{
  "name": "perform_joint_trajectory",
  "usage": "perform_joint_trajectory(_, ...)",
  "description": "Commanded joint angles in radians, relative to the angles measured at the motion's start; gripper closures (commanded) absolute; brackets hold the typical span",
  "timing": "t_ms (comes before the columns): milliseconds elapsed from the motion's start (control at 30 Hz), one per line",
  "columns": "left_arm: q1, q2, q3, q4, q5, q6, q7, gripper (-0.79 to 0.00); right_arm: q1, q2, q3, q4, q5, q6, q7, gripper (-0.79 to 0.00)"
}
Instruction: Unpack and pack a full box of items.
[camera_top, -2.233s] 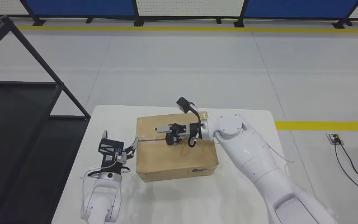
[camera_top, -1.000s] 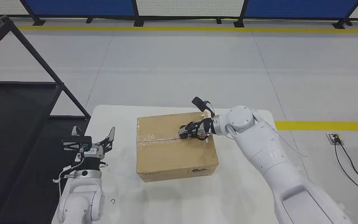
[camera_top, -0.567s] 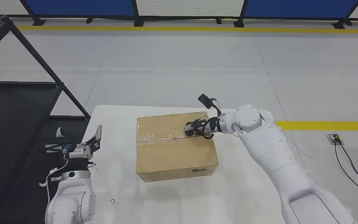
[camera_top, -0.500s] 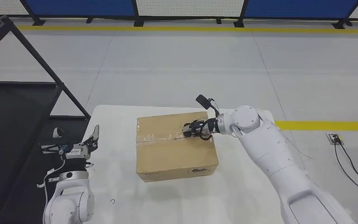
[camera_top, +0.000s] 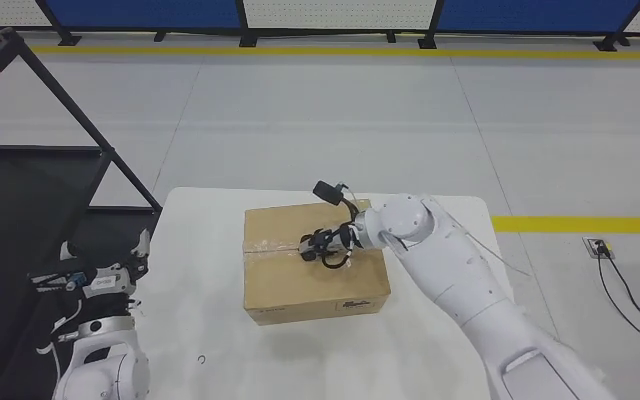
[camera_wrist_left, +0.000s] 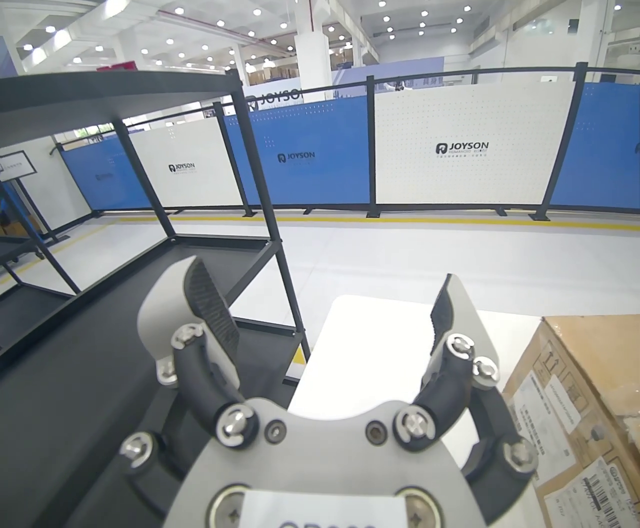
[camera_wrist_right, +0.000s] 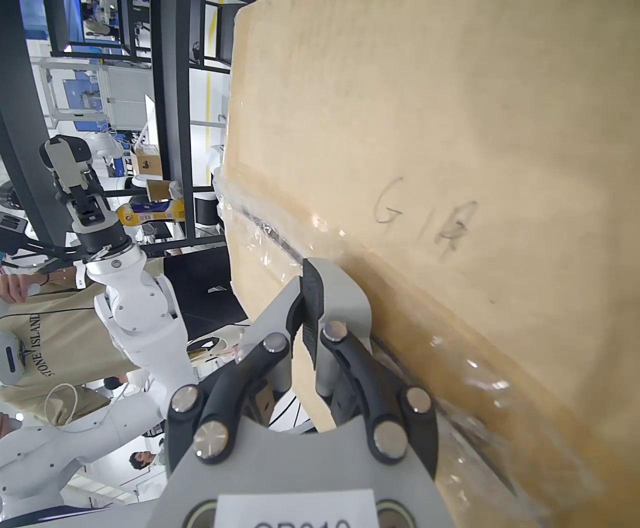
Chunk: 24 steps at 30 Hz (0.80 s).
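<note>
Taped box (camera_top: 300, 285) seen shut at the middle of the table (camera_top: 200, 310).

The box is sealed along its top seam with clear tape (camera_wrist_right: 272, 230), so its contents are hidden. Handwritten pencil marks (camera_wrist_right: 430, 220) are seen on the lid beside the seam, and white printed labels (camera_wrist_left: 545, 415) are stuck on the side facing the left arm. The right gripper (camera_top: 318, 247) is laid on the lid at the tape, with its fingers pressed together. The left gripper (camera_wrist_left: 325, 295) is held well apart from the box, off the table's left edge, with its fingers spread wide. A black shelf rack (camera_wrist_left: 90, 320) is set just beside that edge. Blue and white fence panels (camera_wrist_left: 450, 165), each marked with a logo, are ranged behind.
</note>
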Motion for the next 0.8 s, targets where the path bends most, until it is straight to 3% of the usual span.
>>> perform_joint_trajectory(0, 0.015, 0.000, -0.010, -0.009, -0.012, 0.001, 0.005, -0.785, 0.011, -0.016, -0.021, 0.017, -0.002, 0.001, -0.020, 0.000)
perform_joint_trajectory(767, 0.106, 0.001, -0.118, -0.047, -0.129, 0.002, 0.049, -0.785, 0.121, -0.211, -0.154, 0.267, 0.071, -0.090, -0.143, 0.000)
